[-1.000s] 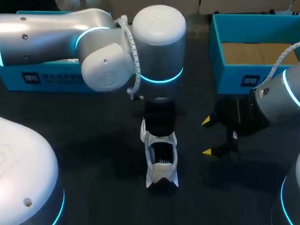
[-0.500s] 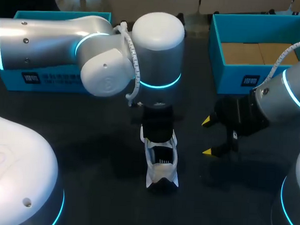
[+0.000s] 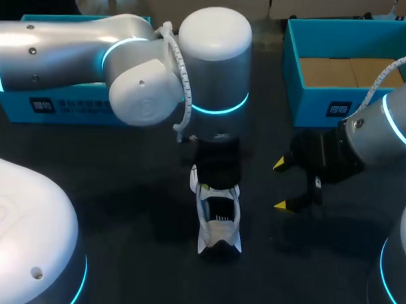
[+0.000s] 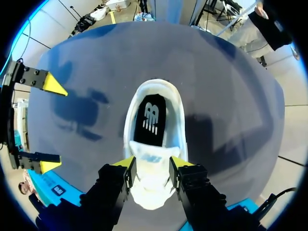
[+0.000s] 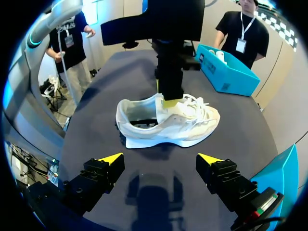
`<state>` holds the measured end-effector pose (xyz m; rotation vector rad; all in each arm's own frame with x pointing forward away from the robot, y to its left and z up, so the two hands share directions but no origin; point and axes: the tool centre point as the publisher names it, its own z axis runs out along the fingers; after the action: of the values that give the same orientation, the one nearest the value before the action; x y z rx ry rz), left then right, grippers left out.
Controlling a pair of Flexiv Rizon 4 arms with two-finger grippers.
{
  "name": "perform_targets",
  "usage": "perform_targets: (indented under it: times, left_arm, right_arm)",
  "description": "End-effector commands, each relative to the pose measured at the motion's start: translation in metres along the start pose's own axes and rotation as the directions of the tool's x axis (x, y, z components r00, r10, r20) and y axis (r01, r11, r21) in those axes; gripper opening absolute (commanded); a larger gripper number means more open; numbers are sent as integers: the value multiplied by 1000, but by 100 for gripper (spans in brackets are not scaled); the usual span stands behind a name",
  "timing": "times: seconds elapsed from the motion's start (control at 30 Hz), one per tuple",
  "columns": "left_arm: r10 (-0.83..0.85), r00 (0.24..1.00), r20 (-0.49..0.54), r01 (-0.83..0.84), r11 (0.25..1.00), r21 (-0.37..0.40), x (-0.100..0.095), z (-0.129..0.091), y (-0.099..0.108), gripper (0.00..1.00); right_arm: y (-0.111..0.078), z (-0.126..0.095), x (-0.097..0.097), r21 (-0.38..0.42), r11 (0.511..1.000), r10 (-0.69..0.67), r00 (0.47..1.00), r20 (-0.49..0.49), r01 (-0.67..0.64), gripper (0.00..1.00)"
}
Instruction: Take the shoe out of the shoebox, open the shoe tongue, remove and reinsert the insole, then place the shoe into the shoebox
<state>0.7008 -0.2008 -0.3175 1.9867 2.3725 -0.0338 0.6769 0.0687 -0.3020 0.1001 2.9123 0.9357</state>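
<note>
The dark table [image 3: 121,189] carries the open teal shoebox [image 3: 311,109] at its far right. The white shoe [image 3: 219,226] stands on its sole at mid-table, out of the box, with its long axis running near edge to far — heel nearest you. Your left gripper [image 4: 151,162] is directly over it and looks pinched on the tongue [image 4: 151,155], a finger at either edge. The right gripper [image 5: 160,158] hangs off the shoe's flank, spread wide, holding nothing. The black insole [image 4: 150,118] shows just ahead of the left fingers.
</note>
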Motion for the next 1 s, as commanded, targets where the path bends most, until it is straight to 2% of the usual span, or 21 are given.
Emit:
perform_targets:
  times: [0.03, 0.17, 0.27, 0.33, 0.37, 0.4, 0.43, 0.9, 0.93, 0.97, 1.0]
  left_arm:
    - [-11, 1000, -9, 12, 1000, 9, 1, 9, -3, 43]
    - [-94, 995, -16, 95, 995, 16, 7, 6, -1, 44]
    - [-207, 978, 26, 205, 977, 64, 5, -10, 1, 48]
    - [-275, 959, 63, 271, 960, 76, 3, -23, 2, 55]
    - [-275, 959, 63, 271, 960, 76, 3, -23, 2, 61]
    - [-275, 959, 63, 271, 960, 76, 3, -23, 2, 96]
    - [-275, 959, 63, 271, 960, 76, 3, -23, 2, 100]
    - [-275, 959, 63, 271, 960, 76, 3, -23, 2, 100]
    - [-327, 944, 51, 323, 943, 77, 3, -28, 2, 100]
    - [-438, 898, 44, 430, 895, 120, 7, -37, 1, 100]
    - [-474, 880, 30, 469, 877, 101, 10, -39, 0, 100]
  right_arm:
    - [-1, 0, 2, -1, 1000, -1, 1000, 3, 1, 100]
    - [-1, 0, 2, -1, 1000, -1, 1000, 3, 1, 100]
    - [-1, 0, 2, -1, 1000, -1, 1000, 3, 1, 100]
    - [-1, 0, 2, -1, 1000, -1, 1000, 3, 1, 100]
    - [-1, 0, 2, -1, 1000, -1, 1000, 3, 1, 100]
    - [-1, 0, 2, -1, 1000, -1, 1000, 3, 1, 100]
    - [-1, 0, 2, -1, 1000, -1, 1000, 3, 1, 100]
    - [-1, 0, 2, -1, 1000, -1, 1000, 3, 1, 100]
    - [-1, 0, 2, -1, 1000, -1, 1000, 3, 1, 100]
    - [-1, 0, 2, -1, 1000, -1, 1000, 3, 1, 100]
    - [-1, 0, 2, -1, 1000, -1, 1000, 3, 1, 100]
